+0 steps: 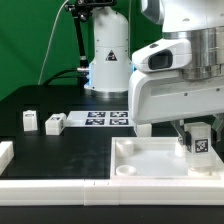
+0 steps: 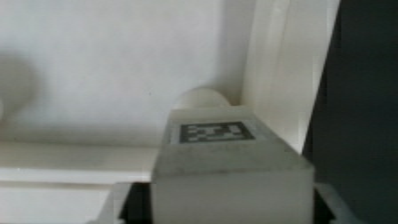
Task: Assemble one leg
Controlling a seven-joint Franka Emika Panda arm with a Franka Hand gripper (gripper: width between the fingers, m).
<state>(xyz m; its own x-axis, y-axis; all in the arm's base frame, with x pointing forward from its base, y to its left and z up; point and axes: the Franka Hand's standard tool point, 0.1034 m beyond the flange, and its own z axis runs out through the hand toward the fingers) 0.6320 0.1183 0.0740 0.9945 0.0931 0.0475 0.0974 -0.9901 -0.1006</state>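
**Desk:** How is the arm sitting?

**Me:** I see it coming in from the exterior view's right. Its bulky white wrist housing is low over the black tabletop (image 1: 70, 150). The two-finger gripper (image 1: 197, 136) points straight down over the far right part of the large white square tray-like panel (image 1: 150, 160).

**Desk:** And the gripper itself?

**Me:** Its jaws are clamped on the small white plastic leg (image 1: 197, 145), the block with the black-and-white square tag. In the exterior view the leg stands upright between the jaws, with the tag facing that camera.

**Desk:** Where is the leg relative to the panel?

**Me:** In my wrist view the leg (image 2: 217, 150) fills the middle of the picture with its tag in plain sight. Its far end sits right at a round corner socket (image 2: 208, 96) of the panel (image 2: 89, 90), close beside the raised rim. (I cannot tell from either camera whether the tip touches the socket or hangs just above it.)

**Desk:** What else is on the table?

**Me:** Two loose white blocks of the same kind, one (image 1: 30, 120) just beside the other (image 1: 55, 123), stand toward the exterior view's left, well apart from the gripper. The marker board (image 1: 105, 118) lies flat in front of the arm's white base (image 1: 108, 55), between those blocks and the panel. A long white border bar (image 1: 60, 190) runs along the near edge of the table.
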